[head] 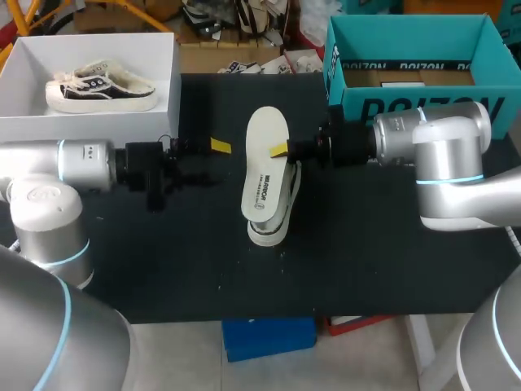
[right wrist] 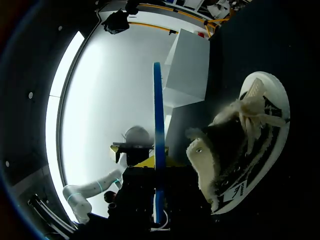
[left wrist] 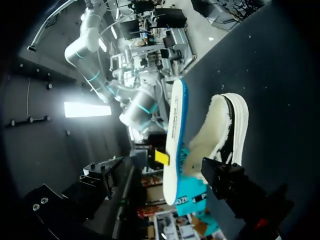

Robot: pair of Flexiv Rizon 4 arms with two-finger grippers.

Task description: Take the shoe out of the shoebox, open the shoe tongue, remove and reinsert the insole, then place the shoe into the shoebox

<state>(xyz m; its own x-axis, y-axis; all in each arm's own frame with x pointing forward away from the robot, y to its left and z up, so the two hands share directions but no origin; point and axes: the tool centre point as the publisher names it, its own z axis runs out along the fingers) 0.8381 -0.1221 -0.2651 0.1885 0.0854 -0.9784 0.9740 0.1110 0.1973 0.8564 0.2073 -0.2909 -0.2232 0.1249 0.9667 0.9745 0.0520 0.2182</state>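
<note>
The black tabletop (head: 163,261) carries a teal cardboard box (head: 407,106) at its far right and a white cardboard shoebox (head: 89,126) at its far left, with a black-and-white sneaker (head: 102,88) inside. The left arm (head: 81,163) and right arm (head: 423,138) meet near the middle. There a fleece-lined shoe with a white sole (head: 270,230) rests on the tabletop. The right jaws grip the white foam insole with a blue edge (head: 264,171) just above the shoe. The left jaws stand parted, empty, near the insole.

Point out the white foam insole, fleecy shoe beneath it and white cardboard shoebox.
white foam insole (head: 264,134): head view, upper face.
fleecy shoe (head: 264,235): head view, sole rim.
white cardboard shoebox (head: 98,128): head view, front wall.
</note>
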